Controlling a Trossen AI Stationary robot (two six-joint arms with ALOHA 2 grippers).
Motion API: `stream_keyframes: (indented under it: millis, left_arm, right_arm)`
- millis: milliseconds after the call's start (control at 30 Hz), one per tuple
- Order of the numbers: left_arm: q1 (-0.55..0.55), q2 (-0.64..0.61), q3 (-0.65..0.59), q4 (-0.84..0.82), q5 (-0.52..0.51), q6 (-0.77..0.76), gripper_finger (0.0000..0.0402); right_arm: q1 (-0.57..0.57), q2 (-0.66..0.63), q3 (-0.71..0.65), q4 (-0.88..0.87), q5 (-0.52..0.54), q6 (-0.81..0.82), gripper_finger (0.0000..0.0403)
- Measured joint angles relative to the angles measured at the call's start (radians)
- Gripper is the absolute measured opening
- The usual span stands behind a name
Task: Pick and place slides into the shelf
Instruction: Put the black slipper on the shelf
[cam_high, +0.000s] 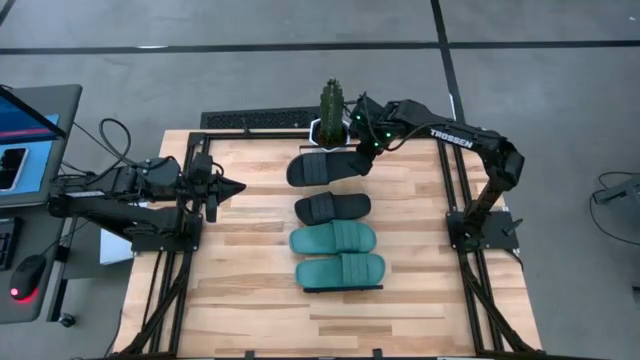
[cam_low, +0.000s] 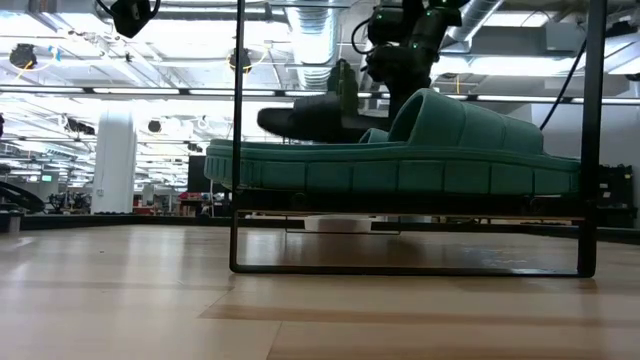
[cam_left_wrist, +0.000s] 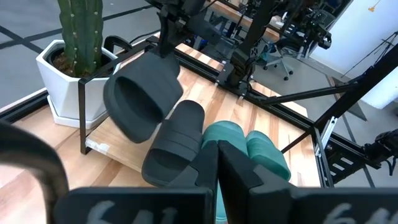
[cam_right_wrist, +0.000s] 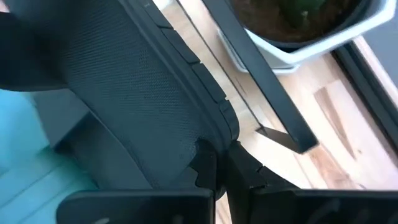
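My right gripper (cam_high: 365, 150) is shut on a black slide (cam_high: 322, 167), over the far end of the shelf (cam_left_wrist: 118, 144) beside the cactus pot (cam_high: 330, 128). A second black slide (cam_high: 333, 208) and two teal slides (cam_high: 333, 238) (cam_high: 340, 271) lie side by side, soles down, on the shelf plank. In the low view the nearest teal slide (cam_low: 400, 160) hides most of the row, and the held black slide (cam_low: 305, 120) shows above it. My left gripper (cam_high: 236, 187) hovers shut over the table's left part, touching nothing. My right gripper pinches the black slide by the sole's rim (cam_right_wrist: 208, 140) at the slide's right-hand end, between its two fingers. The fingers come slanting down from the far right side. The slide (cam_left_wrist: 143, 99) hangs tilted below the gripper, apparently lifted clear above the shelf's far end.
The white pot with the cactus (cam_left_wrist: 68, 68) stands just beyond the shelf's far wire frame (cam_left_wrist: 84, 112), close to the held slide. Black rails (cam_high: 455, 200) run along the table's sides. Bare tabletop (cam_high: 250, 290) lies left of and nearer than the shelf.
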Motion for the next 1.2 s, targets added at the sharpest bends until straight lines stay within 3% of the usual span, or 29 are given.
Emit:
stream_keyframes:
  millis: [500, 900, 1200]
  left_arm:
    - [0.000, 0.000, 0.000, 0.000, 0.000, -0.003, 0.0000]
    - [0.000, 0.000, 0.000, 0.000, 0.000, -0.003, 0.0000]
    - [0.000, 0.000, 0.000, 0.000, 0.000, -0.005, 0.0000]
  right_arm:
    - [0.013, -0.002, -0.023, -0.019, 0.076, 0.002, 0.0001]
    - [0.049, -0.002, -0.023, -0.012, 0.200, -0.004, 0.0001]
    - [0.049, -0.002, -0.023, -0.035, 0.189, 0.031, 0.0001]
